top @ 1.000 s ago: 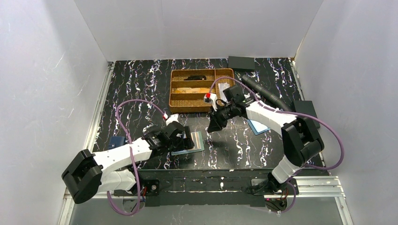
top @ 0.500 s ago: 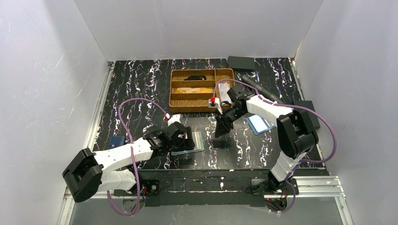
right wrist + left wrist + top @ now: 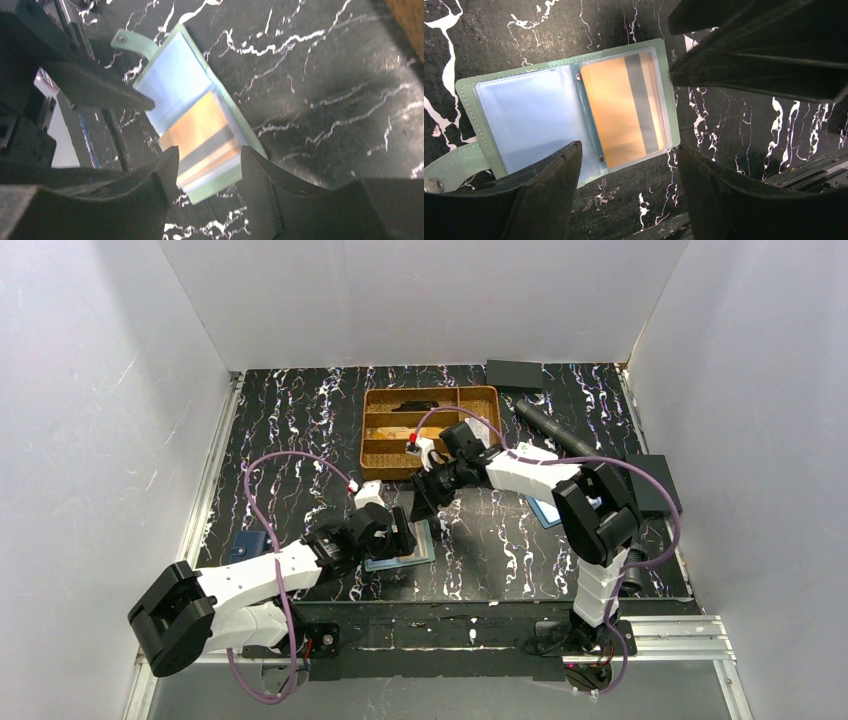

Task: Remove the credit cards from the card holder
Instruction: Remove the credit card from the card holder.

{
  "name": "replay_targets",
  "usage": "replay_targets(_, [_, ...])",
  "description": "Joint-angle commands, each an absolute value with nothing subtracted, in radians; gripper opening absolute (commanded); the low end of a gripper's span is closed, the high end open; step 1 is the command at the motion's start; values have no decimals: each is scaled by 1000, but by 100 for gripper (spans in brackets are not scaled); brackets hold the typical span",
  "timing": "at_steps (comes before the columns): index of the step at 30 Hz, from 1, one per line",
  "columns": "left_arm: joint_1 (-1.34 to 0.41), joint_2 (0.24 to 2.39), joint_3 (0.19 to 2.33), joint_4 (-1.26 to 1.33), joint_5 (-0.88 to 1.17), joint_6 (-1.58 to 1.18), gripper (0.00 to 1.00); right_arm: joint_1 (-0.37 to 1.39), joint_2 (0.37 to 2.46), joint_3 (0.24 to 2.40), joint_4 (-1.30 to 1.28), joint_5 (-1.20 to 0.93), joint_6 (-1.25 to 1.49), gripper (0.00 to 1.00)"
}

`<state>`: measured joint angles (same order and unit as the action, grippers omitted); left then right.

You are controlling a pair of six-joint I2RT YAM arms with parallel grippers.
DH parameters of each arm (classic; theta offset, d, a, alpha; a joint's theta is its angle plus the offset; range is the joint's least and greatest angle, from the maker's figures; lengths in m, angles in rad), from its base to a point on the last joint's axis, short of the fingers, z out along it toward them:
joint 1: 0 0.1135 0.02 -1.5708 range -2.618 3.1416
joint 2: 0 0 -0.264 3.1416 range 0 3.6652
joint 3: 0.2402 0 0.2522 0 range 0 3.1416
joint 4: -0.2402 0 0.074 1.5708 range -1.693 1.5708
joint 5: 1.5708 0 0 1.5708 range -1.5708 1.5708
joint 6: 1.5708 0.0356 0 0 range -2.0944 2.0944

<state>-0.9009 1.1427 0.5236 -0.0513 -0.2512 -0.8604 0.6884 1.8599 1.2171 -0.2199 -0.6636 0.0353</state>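
surroundings: wooden tray [image 3: 432, 430] with compartments sat toward the far edge of the tabletop [image 3: 290, 430], mid-width; dark flat box [image 3: 514, 374] at the far edge; black tube [image 3: 556, 432] ran toward the right edge; black block [image 3: 655, 485] at the right edge
left side: blue holder [image 3: 250, 542] near the left edge, partly hidden by the left arm
right side: pale blue flat item [image 3: 543, 510] lay mostly behind the right arm
in the way: both grippers crowded over the card holder [image 3: 408, 546], and the left one covered much of it from above
card holder place: by the near edge of the tabletop, a bit left of middle, lying flat and open
card holder look: teal-green border, two clear pocket panels side by side, strap tab [image 3: 449, 170] with a snap stud sticking out of one short side
credit cards: orange-gold card [image 3: 621, 112] with a grey stripe sat fully inside the pocket away from the tab; the other pocket showed pale blue, could not tell if a card was in it
left gripper [image 3: 629, 187]: jaws spread, grasping nothing, low over the holder's long edge, one finger overlapping the tab-side corner in the left wrist view
right gripper [image 3: 210, 175]: jaws parted, nothing between them, above the card-end short edge, just beside the left gripper
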Motion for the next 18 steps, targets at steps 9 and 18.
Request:
replay_targets(9, [-872,1133,459,56,-233,-915,66,715,1962,1308,-199,-687,104,57])
replay_targets(18, [-870,1138,462,57,-230,-914,66,722,1977,1300,-201,-693,112,56])
